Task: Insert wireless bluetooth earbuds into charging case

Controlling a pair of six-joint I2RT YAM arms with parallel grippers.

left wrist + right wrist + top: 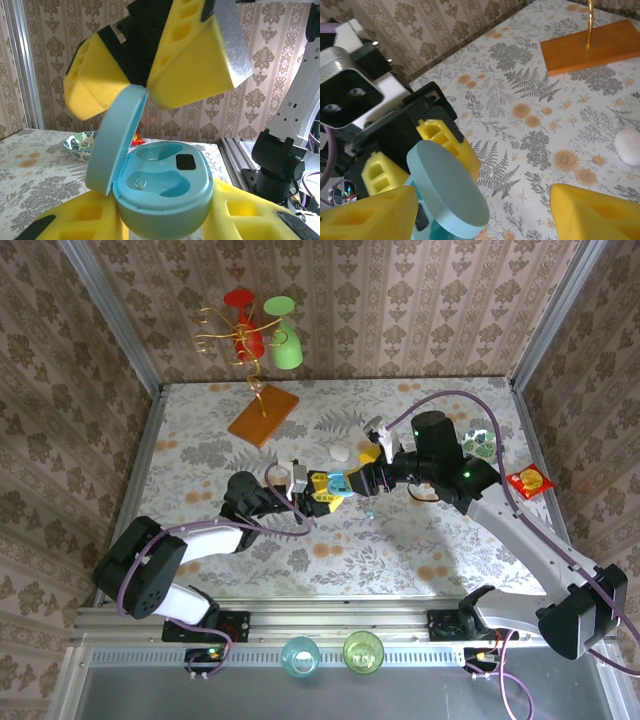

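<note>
Above a floral table [400, 540], right claw [485, 210] spread wide, hovering just over the left claw [318, 497]. Pinched between the left claw's yellow pads [240, 220]: a pale blue charging case [165, 195], lid [117, 142] swung up toward the right claw. Well beyond the right claw, a white pebble-like case [627, 146].

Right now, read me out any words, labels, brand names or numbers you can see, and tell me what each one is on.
No text here can be read.
The red packet on the right side: yellow print, too small to read.
The blue charging case: no lettering visible, just a plain dark patch inside it.
</note>
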